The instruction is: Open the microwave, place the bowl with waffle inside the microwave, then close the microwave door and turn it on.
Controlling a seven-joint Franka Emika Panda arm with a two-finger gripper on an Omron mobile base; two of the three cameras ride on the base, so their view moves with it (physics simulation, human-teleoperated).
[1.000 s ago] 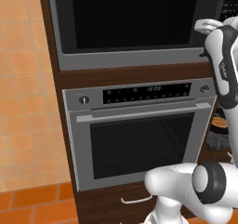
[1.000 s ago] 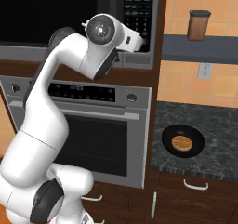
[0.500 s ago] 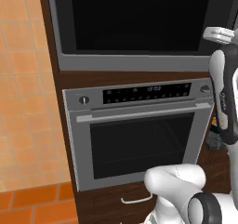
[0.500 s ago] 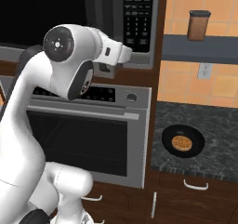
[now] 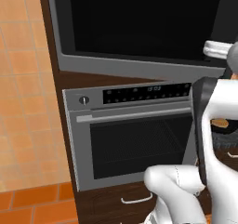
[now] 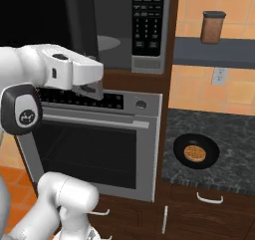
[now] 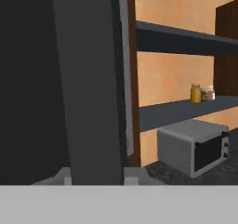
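Swinging out from its frame, the wide black glass microwave door (image 6: 47,45) edged in grey metal now stands partly open, where a second ago it lay shut; in the left base view its dark panel (image 5: 139,21) fills the upper part. Behind it, in the right base view, the large built-in microwave (image 6: 130,32) shows its grey cavity and black keypad panel. Below sits the silver oven (image 6: 94,139) with its horizontal bar handle. The white arm has swung down and leftward since then, so the gripper (image 6: 92,91) now hangs at the door's free side edge. Whether the jaws grip anything, I cannot tell. Farther right, the black bowl with the round golden waffle (image 6: 195,152) rests on the dark speckled bench (image 6: 234,154).
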